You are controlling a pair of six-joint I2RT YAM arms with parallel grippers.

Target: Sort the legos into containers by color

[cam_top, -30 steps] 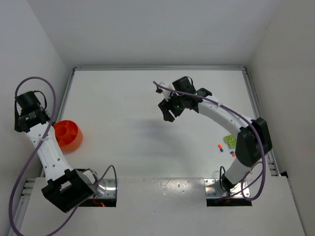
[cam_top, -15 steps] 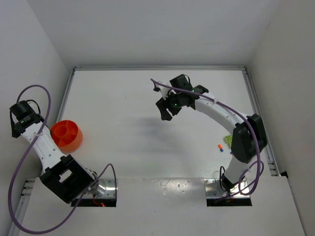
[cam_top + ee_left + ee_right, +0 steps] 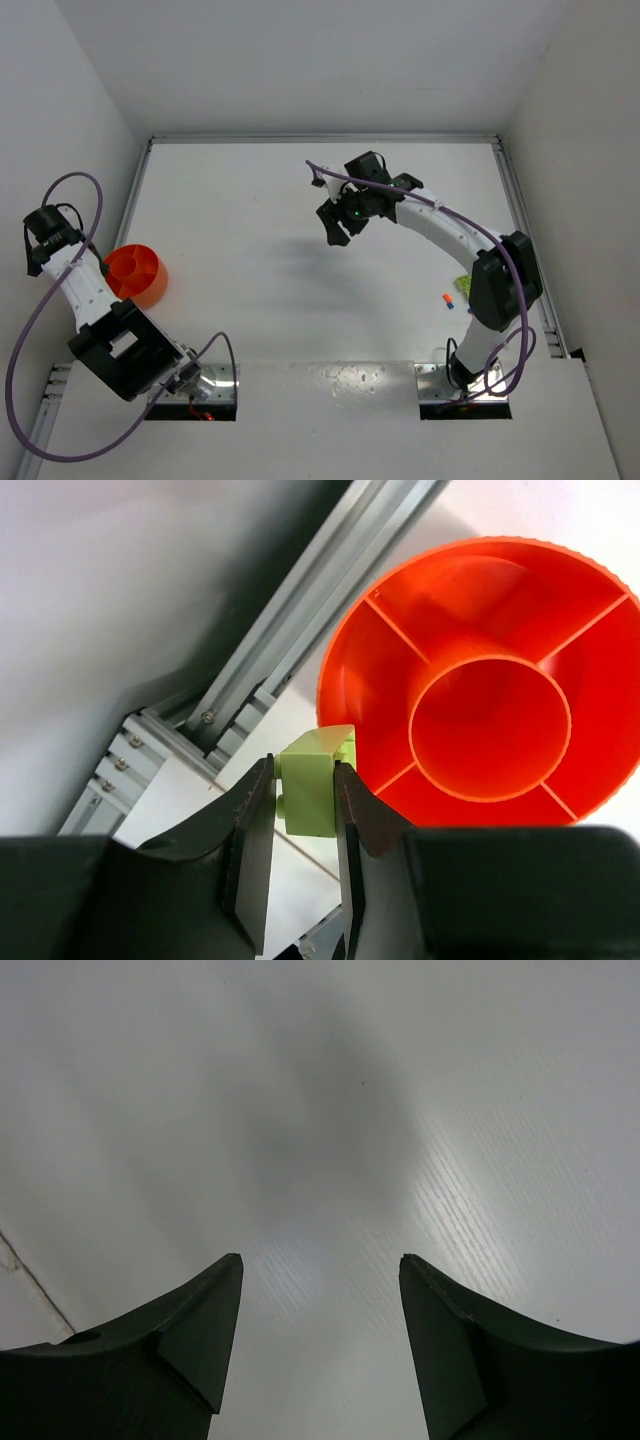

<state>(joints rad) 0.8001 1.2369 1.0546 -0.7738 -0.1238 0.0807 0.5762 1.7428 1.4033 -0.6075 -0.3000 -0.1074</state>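
A tiny lime-green plastic brick (image 3: 312,785) was seen pinched between the two dark fingers of the left gripper (image 3: 302,770), held at the outer edge of a round, shallow orange plastic bowl (image 3: 345,680); whether brick and rim touched could not be told. The bowl was divided into a round central cup ringed by wedge-shaped compartments, and it was set at the left side of the white table (image 3: 250,300), close to an aluminium rail (image 3: 300,610). The right gripper (image 3: 318,1260) was held above bare table near the middle, its fingers spread apart with nothing between them. Near the right arm's elbow, a small orange brick (image 3: 446,297), a blue one (image 3: 450,305) and a lime-green piece (image 3: 463,285) were left lying close together on the table.
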